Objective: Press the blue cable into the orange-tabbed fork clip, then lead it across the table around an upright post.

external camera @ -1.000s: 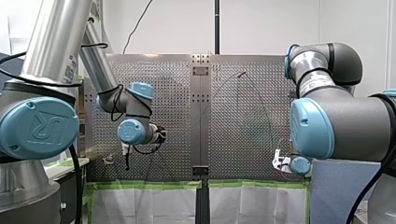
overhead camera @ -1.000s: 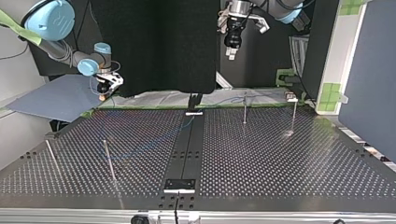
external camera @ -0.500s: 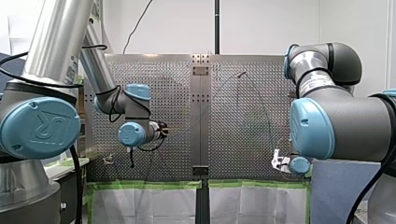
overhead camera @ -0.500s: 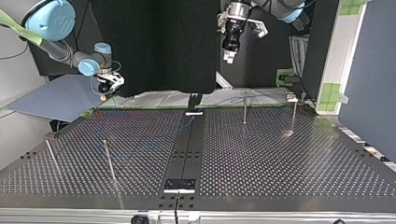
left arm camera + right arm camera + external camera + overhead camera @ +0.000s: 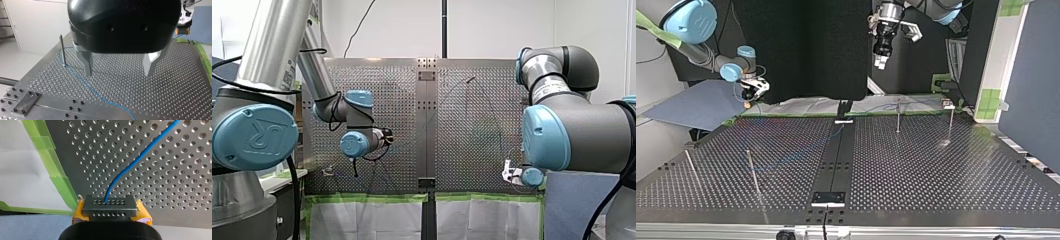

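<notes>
L gripper: your left arm's black gripper with bare metal fingers (image 5: pixel 118 73) is spread wide, nothing between the fingers. It hangs above the plate, touching nothing.
R gripper: your right arm's yellow-padded gripper (image 5: pixel 110 207) looks pinched on the end of the thin blue cable (image 5: pixel 130 165), at the table edge beside the green tape strip (image 5: pixel 62 185).
Cable: from there it lies loose across the perforated metal table (image 5: pixel 175 87). It passes under the L gripper, nearer one finger than the other, and bends at the foot of a slim upright metal post (image 5: pixel 61 50) (touching it or just beside, can't tell).
Clip: the orange-tabbed fork clip can't be picked out for sure in any view.
Step, my read: L gripper stays open and still, clear of the cable; pressing and routing are already done.
How: keep the fingers spread and hold still above the plate.
R side: keep its pinch steady w/ a little slack, so the cable doesn't slide off line.
Risk: a tip landing on the cable, or a thin cable slipping out of a shallow grip.
</notes>
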